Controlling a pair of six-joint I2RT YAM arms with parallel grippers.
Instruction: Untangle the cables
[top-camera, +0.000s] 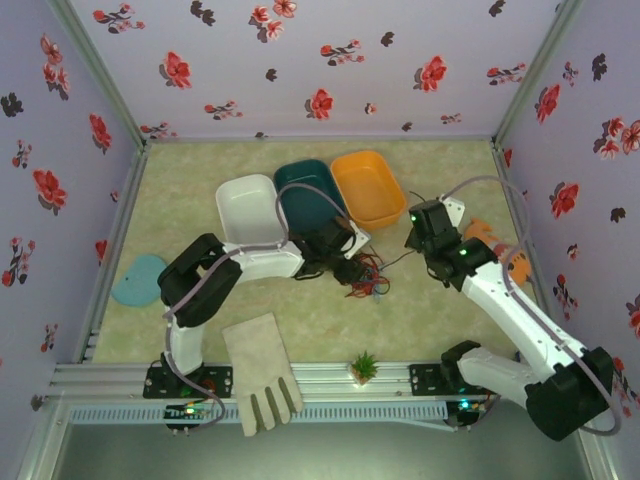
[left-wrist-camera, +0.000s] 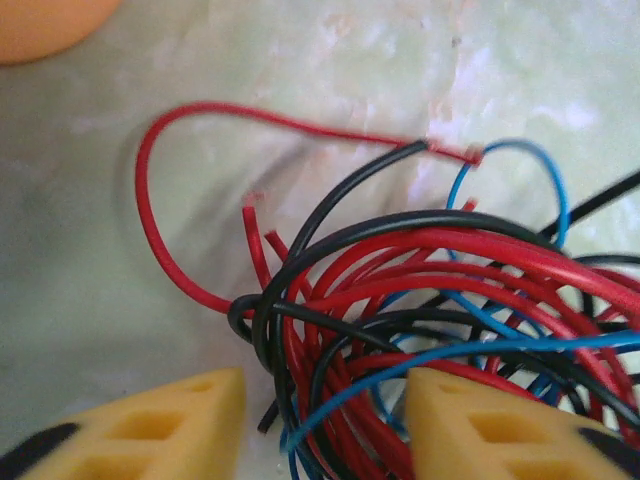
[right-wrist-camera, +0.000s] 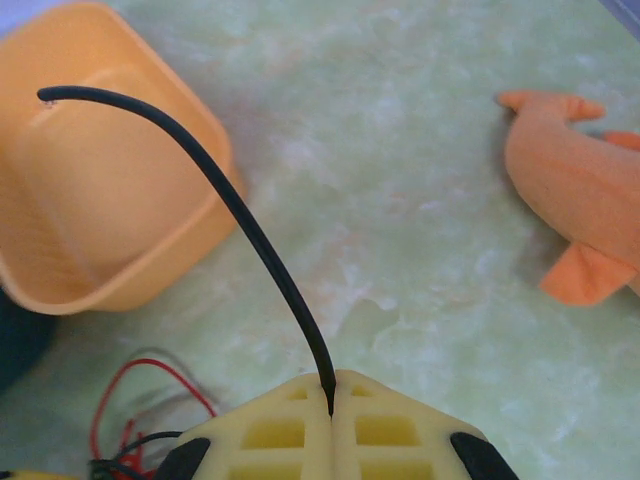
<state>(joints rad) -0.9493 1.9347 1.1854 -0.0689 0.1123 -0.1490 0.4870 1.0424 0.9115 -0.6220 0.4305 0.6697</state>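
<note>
The cables (top-camera: 366, 279) lie in one red, black and blue tangle on the table's middle. Seen from the left wrist, red coils (left-wrist-camera: 440, 265) fill the bundle, a blue wire (left-wrist-camera: 545, 170) arches at the right and a black wire (left-wrist-camera: 345, 195) crosses over. My left gripper (left-wrist-camera: 325, 420) is open and straddles the tangle's near edge, with a gap beside its left fingertip (left-wrist-camera: 190, 415). To the right, my right gripper (right-wrist-camera: 332, 395) is shut on a black cable (right-wrist-camera: 250, 230) whose free end curves up towards the orange bin. From above, that gripper (top-camera: 415, 243) sits right of the tangle.
A white bin (top-camera: 248, 208), a dark teal bin (top-camera: 310, 185) and an orange bin (top-camera: 370, 185) stand in a row behind the tangle. An orange plush fish (right-wrist-camera: 570, 190) lies at the right. A grey glove (top-camera: 262, 375) and a small plant (top-camera: 364, 367) sit at the near edge.
</note>
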